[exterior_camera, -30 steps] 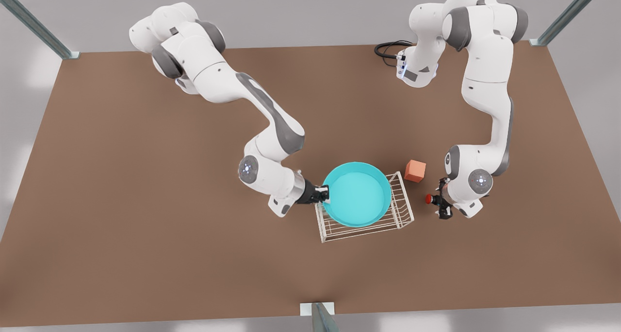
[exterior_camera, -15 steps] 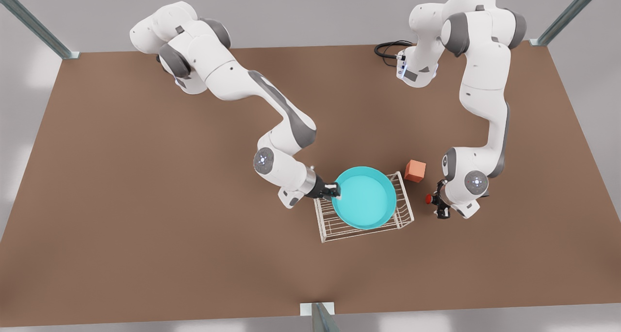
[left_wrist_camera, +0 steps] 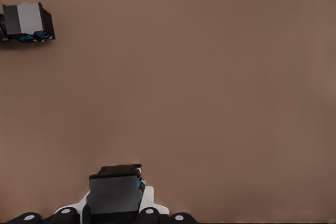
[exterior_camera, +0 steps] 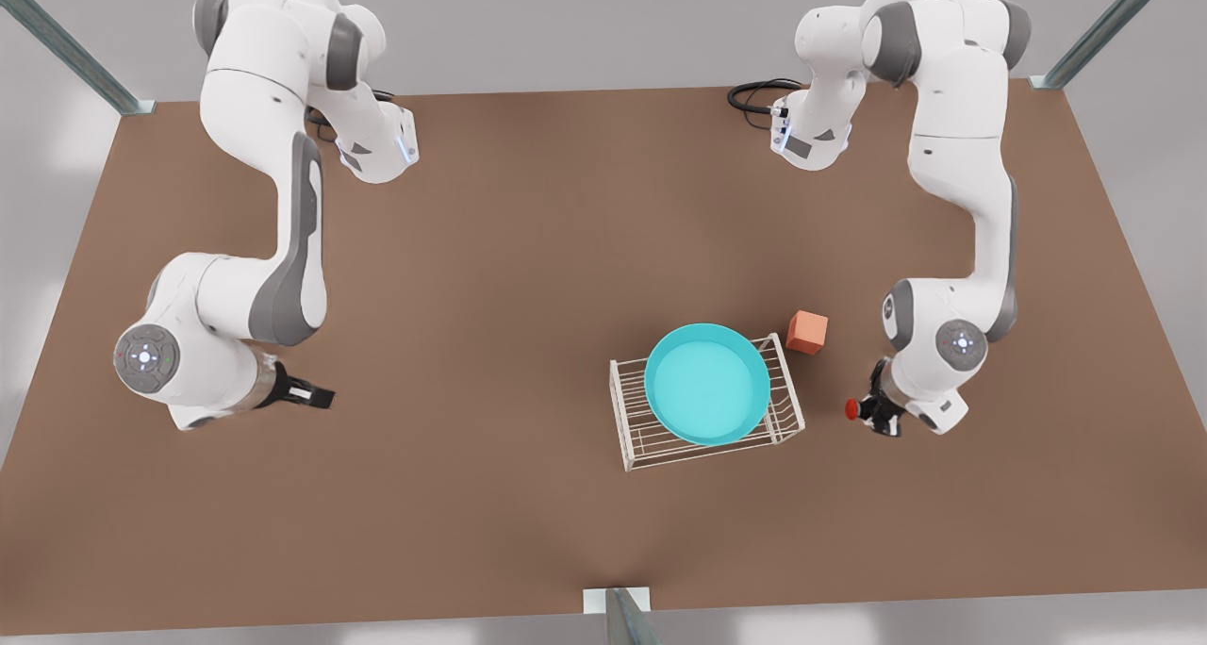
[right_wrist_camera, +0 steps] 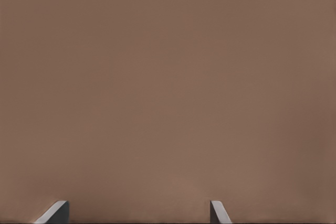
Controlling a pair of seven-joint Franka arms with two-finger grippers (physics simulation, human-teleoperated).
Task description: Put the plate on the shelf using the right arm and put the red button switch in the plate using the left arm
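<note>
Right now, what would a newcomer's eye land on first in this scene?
The round turquoise plate sitting on the white wire shelf mid-table. At the front view's right, the left gripper holds the red button switch beside an orange cube; the right gripper, open, waits far at the view's left.

Front view high above table, wrist views close, facing down at tabletop.

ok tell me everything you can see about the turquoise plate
The plate is a round turquoise shallow dish with a raised rim and a paler flat bottom, looking like smooth plastic. It sits level on the white wire shelf, toward the front view's right end of it, covering most of its depth. It holds nothing, and no pincer touches it.
</note>
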